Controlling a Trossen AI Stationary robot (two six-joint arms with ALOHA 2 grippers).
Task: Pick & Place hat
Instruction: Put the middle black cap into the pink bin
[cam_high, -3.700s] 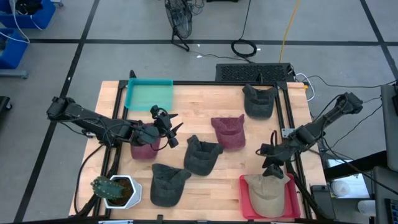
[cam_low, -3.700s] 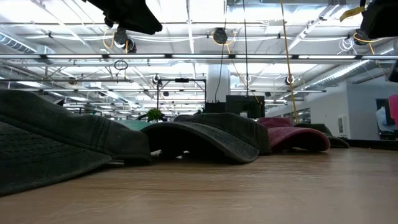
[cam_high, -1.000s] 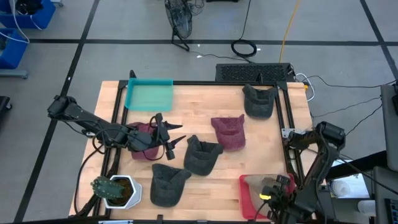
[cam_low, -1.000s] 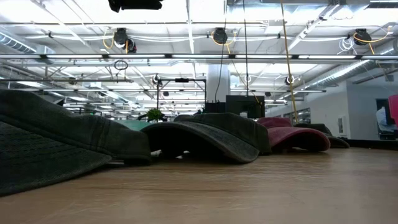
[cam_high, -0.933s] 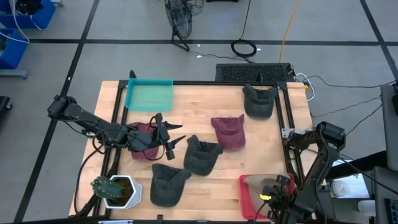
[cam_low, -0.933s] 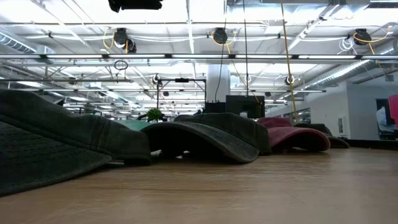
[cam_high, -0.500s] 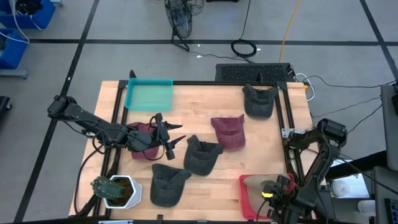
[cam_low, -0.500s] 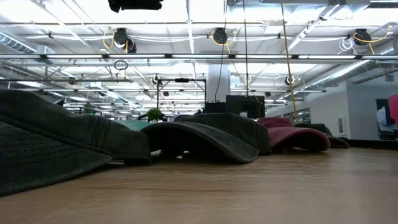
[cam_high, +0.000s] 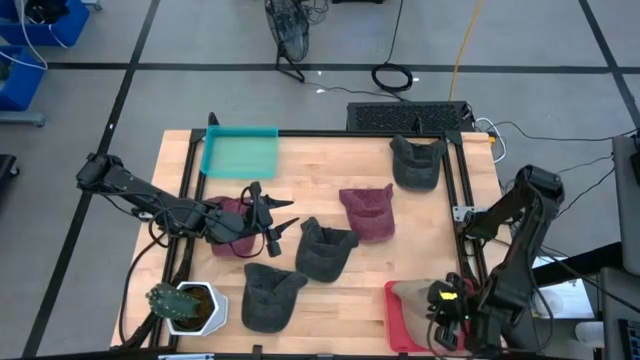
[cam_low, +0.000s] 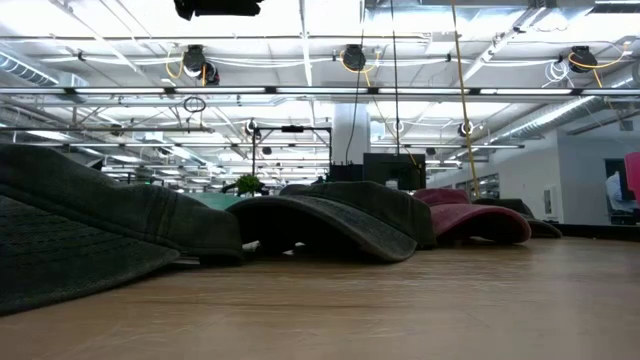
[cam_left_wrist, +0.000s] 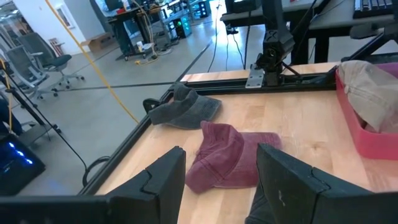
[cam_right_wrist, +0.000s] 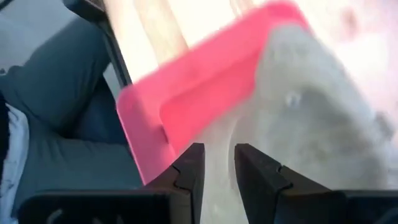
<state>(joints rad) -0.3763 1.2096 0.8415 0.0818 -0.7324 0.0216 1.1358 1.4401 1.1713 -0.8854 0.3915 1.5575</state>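
Left gripper (cam_high: 270, 222) hovers half open and empty over the maroon hat (cam_high: 235, 226) near the worktop's left edge; right gripper (cam_high: 441, 318), fingers slightly parted and holding nothing, sits above the tan hat (cam_high: 418, 296) in the red tray (cam_high: 394, 330) at the front right corner. Risk: closing on loose fabric could snag only a fold, or drag the neighbouring dark hat (cam_high: 325, 250). Since 3.7 seconds ago, the right arm has folded back over the tray, while the left has stayed above the maroon hat.

grey floor (cam_high: 90, 110), bright ceiling lights (cam_low: 300, 45)
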